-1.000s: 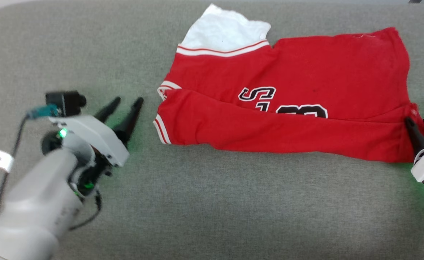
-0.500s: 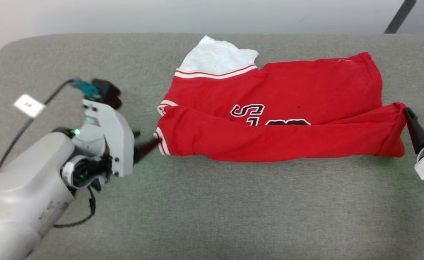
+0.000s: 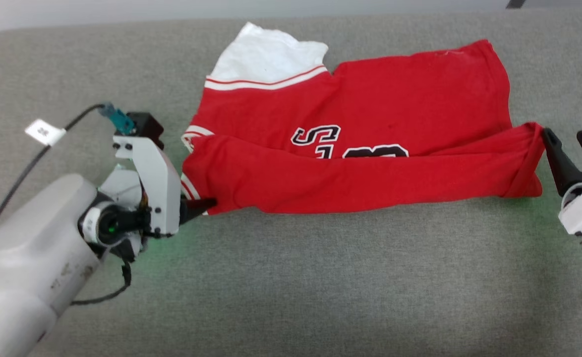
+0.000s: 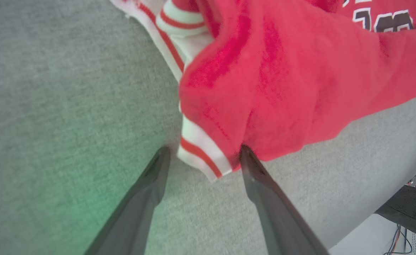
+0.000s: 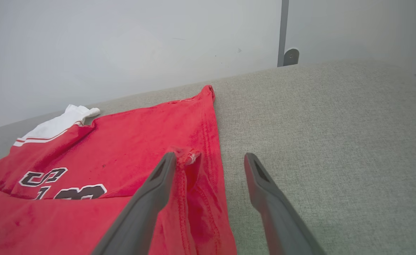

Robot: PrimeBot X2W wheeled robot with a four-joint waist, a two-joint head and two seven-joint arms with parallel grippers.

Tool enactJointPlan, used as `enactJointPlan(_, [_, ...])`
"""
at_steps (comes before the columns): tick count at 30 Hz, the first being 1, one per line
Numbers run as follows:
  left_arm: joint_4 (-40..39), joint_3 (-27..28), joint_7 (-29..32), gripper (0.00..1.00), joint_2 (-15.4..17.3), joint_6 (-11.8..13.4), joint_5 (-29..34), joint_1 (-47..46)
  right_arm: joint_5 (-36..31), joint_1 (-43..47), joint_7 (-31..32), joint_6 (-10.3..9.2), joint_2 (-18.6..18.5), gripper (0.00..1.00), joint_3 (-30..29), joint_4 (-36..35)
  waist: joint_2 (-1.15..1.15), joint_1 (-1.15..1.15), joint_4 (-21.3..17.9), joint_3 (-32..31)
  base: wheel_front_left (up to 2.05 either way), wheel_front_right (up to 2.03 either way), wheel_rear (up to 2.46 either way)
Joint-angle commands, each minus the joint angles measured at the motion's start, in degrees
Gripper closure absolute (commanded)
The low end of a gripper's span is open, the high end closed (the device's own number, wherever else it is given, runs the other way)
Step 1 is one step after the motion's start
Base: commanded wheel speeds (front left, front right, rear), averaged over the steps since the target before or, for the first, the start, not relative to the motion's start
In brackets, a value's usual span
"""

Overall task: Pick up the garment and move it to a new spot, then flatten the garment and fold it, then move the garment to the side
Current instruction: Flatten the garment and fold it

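right gripper (image 5: 211,156): just released garment (image 3: 370,99) hem, spread wide, empty.
left gripper (image 4: 204,150): moved in, wide open astride its striped corner (nothing pinched).
task: fold laid; you probably regrip next.

Lettering on the garment, half hidden

On the chest of the red garment (image 3: 410,89) you can read one black, white-outlined block letter (image 3: 317,135), an S. The characters beside it are cut off by the folded-over cloth, so you cannot tell them for sure. The white tag (image 3: 44,132) on the cable (image 3: 23,174) carries marks too small to read.
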Motion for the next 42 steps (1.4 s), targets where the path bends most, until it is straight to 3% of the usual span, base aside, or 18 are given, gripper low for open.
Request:
enactJointPlan(1, [1.4, 0.0, 0.3, 0.0, -0.6, -0.5, -0.3, -0.7, -0.3, -1.1, 0.1, -0.06, 0.3, 0.0, 0.0, -0.5, 0.0, 0.0, -1.3, 2.1, 0.0, 0.0, 0.0])
enactJointPlan(2, [2.4, -0.1, 0.5, 0.0, -0.9, -0.8, -0.4, -0.6, -0.4, -1.2, 0.2, -0.06, 0.4, 0.0, 0.0, -0.6, 0.0, 0.0, -1.4, 2.5, 0.0, 0.0, 0.0])
enactJointPlan(3, [3.2, 0.0, 0.6, 0.08, -1.4, -1.1, -0.8, -0.7, -0.5, -1.3, 0.2, -0.06, 0.6, 0.0, 0.1, -0.7, 0.0, 0.0, -1.6, 2.8, 0.0, 0.0, 0.0])
enactJointPlan(5, [4.7, 0.2, 0.7, 0.55, -2.4, -1.7, -1.6, -0.7, -0.7, -1.6, 0.3, -0.06, 0.8, 0.0, -0.1, -1.1, 0.0, 0.0, -1.7, 3.5, 0.0, 0.0, 0.0])
enactJointPlan(6, [5.5, 0.3, 0.8, 0.67, -2.8, -2.0, -1.9, -0.7, -0.8, -1.8, 0.4, -0.06, 0.8, 0.0, -0.3, -1.2, 0.0, 0.0, -1.8, 3.8, 0.0, 0.0, 0.0])
enactJointPlan(7, [6.2, 0.1, 1.0, 0.97, -3.2, -2.6, -1.8, -0.7, -0.9, -2.0, 0.4, -0.06, 0.8, 0.0, -0.3, -1.3, 0.0, 0.0, -1.9, 3.9, 0.0, 0.0, 0.0])
enactJointPlan(8, [6.9, -0.2, 1.3, 1.0, -3.5, -3.1, -1.7, -0.6, -1.0, -2.1, 0.5, -0.06, 0.7, 0.0, -0.3, -1.3, 0.0, 0.0, -1.9, 4.1, 0.0, 0.0, 0.0])
enactJointPlan(14, [9.5, -0.3, 1.0, 1.0, -5.0, -5.1, -2.1, -0.8, -1.1, -1.9, 3.5, -0.06, -0.4, 0.0, 0.8, -1.5, 0.0, 0.0, -2.0, 4.2, 0.0, 0.0, 0.0])
enactJointPlan(26, [9.2, -0.3, -0.2, 1.0, -6.1, -7.0, -1.1, -2.2, -0.3, -2.6, 25.0, -0.06, -8.0, 0.0, 7.7, -5.9, 0.0, 0.0, -0.9, 5.1, 0.0, 0.0, 0.0])
enactJointPlan(31, [8.6, -0.3, -0.4, 1.0, -6.6, -7.3, -0.7, -3.3, 0.1, -3.1, 33.5, -0.06, -8.4, 0.0, 9.1, -6.0, 0.0, 0.0, 0.1, 6.6, 0.0, 0.0, 0.0])
enactJointPlan(38, [8.6, -0.2, -0.9, 1.0, -7.0, -7.4, -0.2, -4.4, -1.0, -3.2, 36.7, -0.07, -8.3, 0.0, 10.0, -3.4, 0.0, 0.0, 1.2, 8.3, 0.0, 0.0, 0.0])
enactJointPlan(39, [8.7, -0.1, -1.0, 1.0, -7.1, -7.4, -0.2, -4.4, -1.2, -3.1, 36.3, -0.07, -8.1, 0.51, 9.8, -3.0, 0.0, 0.0, 1.3, 8.5, 0.0, 0.0, 0.0])
enactJointPlan(40, [8.8, -0.1, -1.1, 1.0, -7.2, -7.4, -0.1, -4.5, -1.4, -3.2, 36.2, -0.07, -8.0, 0.76, 9.8, -2.7, 0.0, 0.0, 1.3, 8.6, 0.0, 0.0, 0.0])
enactJointPlan(41, [8.9, -0.1, -1.2, 1.0, -7.3, -7.4, -0.1, -4.5, -1.4, -3.3, 36.1, -0.07, -7.9, 1.0, 10.0, -2.4, 0.0, 0.0, 1.4, 8.6, 0.0, 0.0, 0.0])
enactJointPlan(42, [9.0, 0.0, -1.5, 1.0, -7.3, -7.4, -0.2, -4.5, -1.4, -3.4, 35.7, -0.07, -7.8, 1.0, 9.9, -2.2, 0.0, 0.0, 1.4, 8.6, 0.0, 0.0, 0.0])
